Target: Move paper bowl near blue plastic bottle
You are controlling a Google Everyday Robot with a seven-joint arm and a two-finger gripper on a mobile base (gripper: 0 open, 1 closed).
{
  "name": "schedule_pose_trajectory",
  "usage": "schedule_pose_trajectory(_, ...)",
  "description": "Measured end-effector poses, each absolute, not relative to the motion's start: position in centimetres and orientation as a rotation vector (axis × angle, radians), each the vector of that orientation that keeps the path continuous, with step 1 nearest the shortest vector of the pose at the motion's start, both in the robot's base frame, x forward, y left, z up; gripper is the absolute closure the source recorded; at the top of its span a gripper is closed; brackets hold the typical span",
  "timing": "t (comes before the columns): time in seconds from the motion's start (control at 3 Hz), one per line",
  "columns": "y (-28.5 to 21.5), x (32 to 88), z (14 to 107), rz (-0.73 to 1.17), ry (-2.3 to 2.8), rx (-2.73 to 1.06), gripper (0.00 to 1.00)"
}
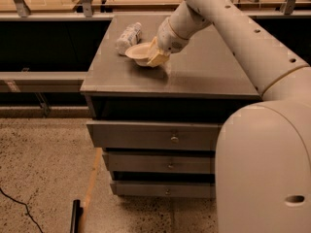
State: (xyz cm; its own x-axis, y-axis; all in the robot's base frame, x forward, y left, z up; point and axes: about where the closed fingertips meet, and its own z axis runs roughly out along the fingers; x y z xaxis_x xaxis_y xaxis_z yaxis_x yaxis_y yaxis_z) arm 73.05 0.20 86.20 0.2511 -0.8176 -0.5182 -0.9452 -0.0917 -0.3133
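The paper bowl (pixel 138 52) is a shallow off-white bowl, just above the grey cabinet top (pixel 194 72). My gripper (pixel 156 56) is opening at the bowl's right rim. The blue plastic bottle (pixel 128 37) lies on its side at the back left of the top, just left of the bowl and almost touching it. The white arm reaches in from the upper right and hides the yellow sponge.
The cabinet has three drawers (pixel 170 137) below its top. A dark shelf and metal rails (pixel 43 76) run to the left. A black cable and a dark tool (pixel 75 215) lie on the speckled floor. My white base (pixel 262 169) fills the lower right.
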Motion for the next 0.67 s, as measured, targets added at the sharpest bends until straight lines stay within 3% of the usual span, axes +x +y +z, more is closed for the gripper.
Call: schedule_pose_trajectory(0.67,1.43,72.56,86.12,0.290,1.586,-1.970,0.12)
